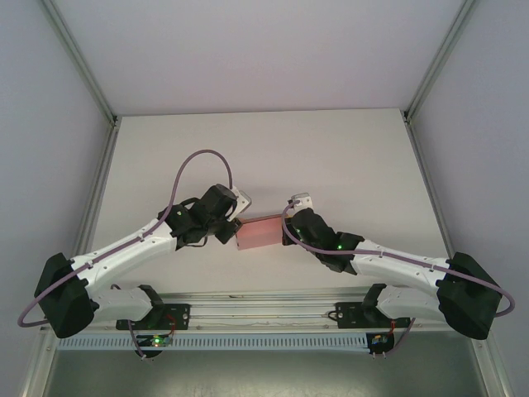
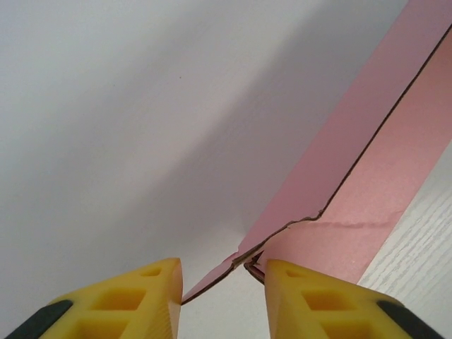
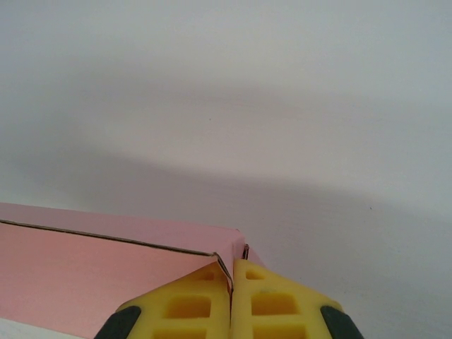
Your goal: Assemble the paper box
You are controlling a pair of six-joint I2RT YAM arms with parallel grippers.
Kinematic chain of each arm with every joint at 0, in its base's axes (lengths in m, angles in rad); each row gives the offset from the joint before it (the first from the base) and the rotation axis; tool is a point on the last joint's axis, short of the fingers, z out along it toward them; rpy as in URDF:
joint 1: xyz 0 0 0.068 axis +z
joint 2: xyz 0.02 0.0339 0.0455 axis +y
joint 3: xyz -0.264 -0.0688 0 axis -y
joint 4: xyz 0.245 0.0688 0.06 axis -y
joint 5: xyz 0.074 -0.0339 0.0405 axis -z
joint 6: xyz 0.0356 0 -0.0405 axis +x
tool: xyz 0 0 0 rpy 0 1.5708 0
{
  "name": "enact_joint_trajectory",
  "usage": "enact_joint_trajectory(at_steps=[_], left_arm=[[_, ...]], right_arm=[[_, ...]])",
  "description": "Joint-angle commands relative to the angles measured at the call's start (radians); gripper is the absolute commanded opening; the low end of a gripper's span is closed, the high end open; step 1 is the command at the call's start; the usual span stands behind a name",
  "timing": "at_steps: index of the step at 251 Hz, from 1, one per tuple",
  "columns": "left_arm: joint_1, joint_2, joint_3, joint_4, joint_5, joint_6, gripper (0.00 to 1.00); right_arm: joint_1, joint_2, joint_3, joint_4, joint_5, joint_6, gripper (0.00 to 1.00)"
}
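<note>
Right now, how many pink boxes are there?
1: the paper box is mid-table, its right corner pinched by the right gripper, its left corner between the open fingers of the left gripper.

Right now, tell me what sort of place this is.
Probably a robot test cell: a bare white table inside aluminium frame posts and white walls, with two white-and-black arms bolted at its edge, flanking a pink card box.
</note>
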Motion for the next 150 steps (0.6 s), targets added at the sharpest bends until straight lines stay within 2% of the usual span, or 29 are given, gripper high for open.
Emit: enact_joint_trajectory(at_steps=[1, 28, 77, 107, 150], left_arm=[[0.009, -0.007, 0.015, -0.028, -0.018, 0.016, 0.41], [0.022, -0.001, 0.036, -0.047, -0.058, 0.022, 0.44], [0.116, 0.025, 0.042, -0.033, 0.082, 0.058, 0.43], [0.121, 0.028, 0.049, -0.047, 0.173, 0.086, 0.42], [0.121, 0.000, 0.027, -0.022, 0.195, 0.098, 0.41]], right_arm=[[0.018, 0.032, -0.030, -0.173, -0.072, -0.001, 0.00], [0.018, 0.034, -0.031, -0.173, -0.077, 0.001, 0.00], [0.017, 0.042, -0.031, -0.171, -0.087, -0.006, 0.00], [0.017, 0.049, -0.030, -0.172, -0.087, -0.003, 0.00], [0.017, 0.052, -0.029, -0.173, -0.093, -0.006, 0.00]])
